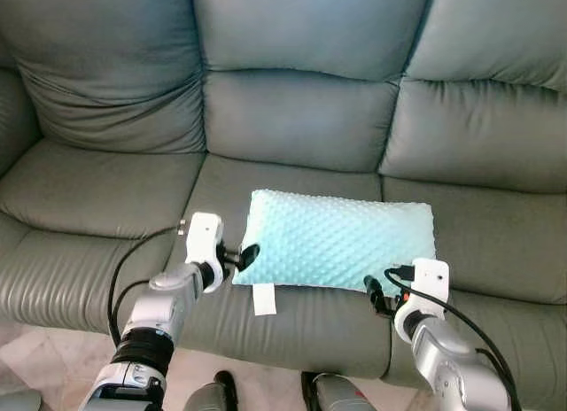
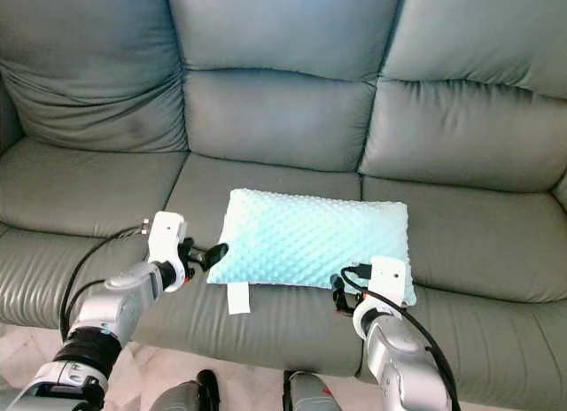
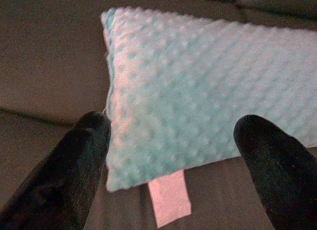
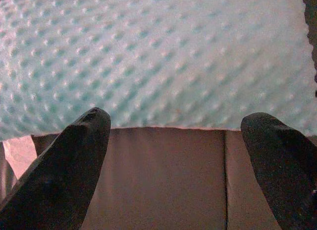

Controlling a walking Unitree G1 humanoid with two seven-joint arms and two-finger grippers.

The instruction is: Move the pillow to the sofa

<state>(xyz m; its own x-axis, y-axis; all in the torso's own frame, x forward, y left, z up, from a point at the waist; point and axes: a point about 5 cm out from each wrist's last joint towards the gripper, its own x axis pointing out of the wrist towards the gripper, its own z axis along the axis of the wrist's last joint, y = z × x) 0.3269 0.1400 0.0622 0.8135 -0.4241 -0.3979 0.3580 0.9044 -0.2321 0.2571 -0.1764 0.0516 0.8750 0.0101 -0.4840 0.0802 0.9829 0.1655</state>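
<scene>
Both grippers' fingers spread wide, left (image 1: 248, 252) hovering above pillow (image 1: 341, 240), sofa (image 1: 106, 189) beneath

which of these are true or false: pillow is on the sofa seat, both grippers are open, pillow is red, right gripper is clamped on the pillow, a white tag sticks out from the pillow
1. The pillow lies on the sofa seat. True.
2. The left gripper and the right gripper are open. True.
3. The pillow is red. False: it is light blue-green, dotted.
4. The right gripper is clamped on the pillow. False: its fingers are spread, nothing between them.
5. A white tag sticks out from the pillow's front edge. True.
</scene>
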